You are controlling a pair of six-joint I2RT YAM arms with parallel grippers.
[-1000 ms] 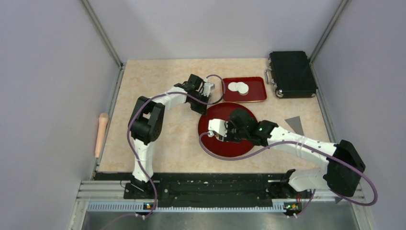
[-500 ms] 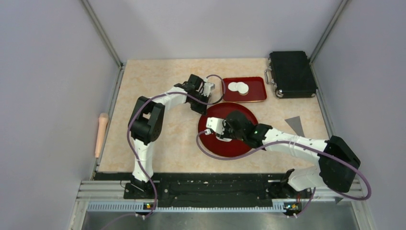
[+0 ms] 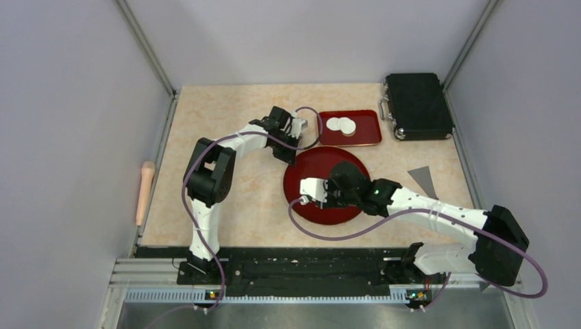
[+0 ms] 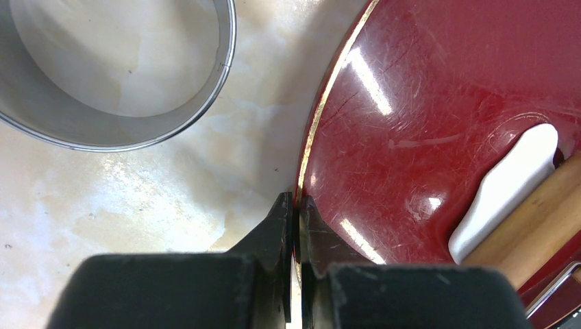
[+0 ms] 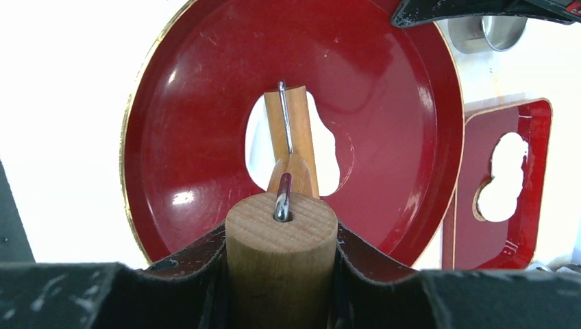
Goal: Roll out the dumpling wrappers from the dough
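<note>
My right pincer (image 5: 281, 271) pinches roller (image 5: 296, 130); left pincer (image 4: 296, 212) pinches plate rim (image 4: 322, 116); if rim slips, plate slides, dough (image 5: 327, 147) tears.

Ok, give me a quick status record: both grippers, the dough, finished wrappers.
left gripper: shut on the round red plate's rim
right gripper: shut on the wooden roller's handle
dough: flattened ragged sheet on the plate, under the roller
dumpling wrappers: three round discs, overlapping, on the rectangular red tray
metal ring: on the table beside the plate, unheld
</note>
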